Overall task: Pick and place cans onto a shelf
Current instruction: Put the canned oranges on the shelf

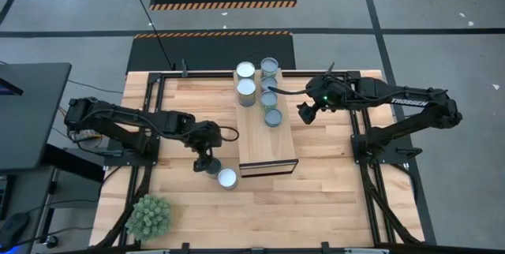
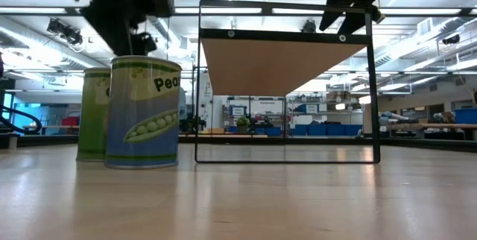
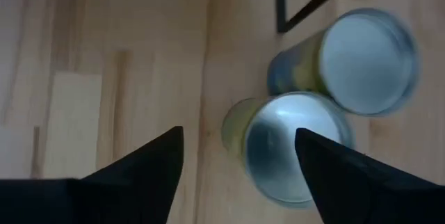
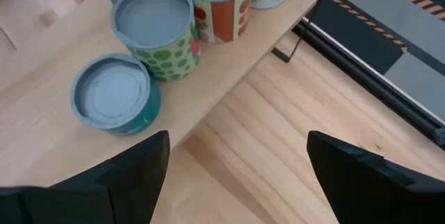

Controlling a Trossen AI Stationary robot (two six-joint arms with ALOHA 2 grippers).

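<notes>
Two cans stand upright on the wooden table point(image 1: 331, 191), just off the near left corner of the shelf point(image 1: 267, 140). One can point(image 1: 227, 178) shows its silver top in the high view, close to that corner. The other can point(image 3: 295, 151) touches it on the side away from the shelf and sits under the left gripper point(image 1: 207, 162). That gripper hangs directly above this can with its dark fingers point(image 3: 139, 175) spread wide, one over the can's top and the other off to its side; it grips nothing. In the low view both cans carry green labels, the nearer one picturing a pea pod.

Six more cans stand on the far half of the shelf top, clustered together; among them are a green polka-dot can point(image 4: 156, 29) and a teal can point(image 4: 115, 102).

Beside the shelf's right edge, level with those cans, the right gripper point(image 1: 306, 112) hovers with its jaws wide apart and empty.
</notes>
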